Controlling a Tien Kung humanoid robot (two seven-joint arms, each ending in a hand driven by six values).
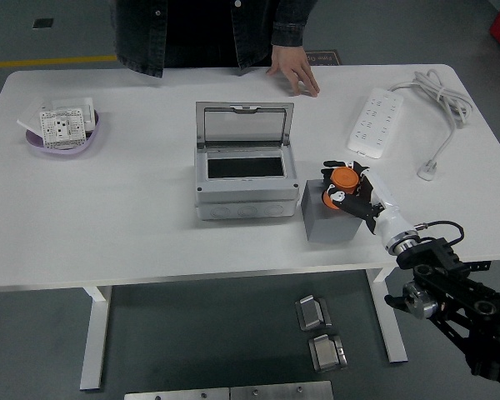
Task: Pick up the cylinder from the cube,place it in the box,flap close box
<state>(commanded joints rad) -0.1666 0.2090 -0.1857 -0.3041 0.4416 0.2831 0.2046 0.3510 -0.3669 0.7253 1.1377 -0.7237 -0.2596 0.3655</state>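
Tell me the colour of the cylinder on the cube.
Orange, seen in the head view: the cylinder.

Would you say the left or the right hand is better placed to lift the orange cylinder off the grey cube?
Right. The right hand is closed around the orange cylinder atop the grey cube, just right of the open box. The left arm is out of view.

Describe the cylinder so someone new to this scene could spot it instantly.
Start at the grey box with its lid raised at the table's middle. Right beside it stands a grey cube, and the cylinder sits on top, gripped by the right hand. It is the only orange thing here.
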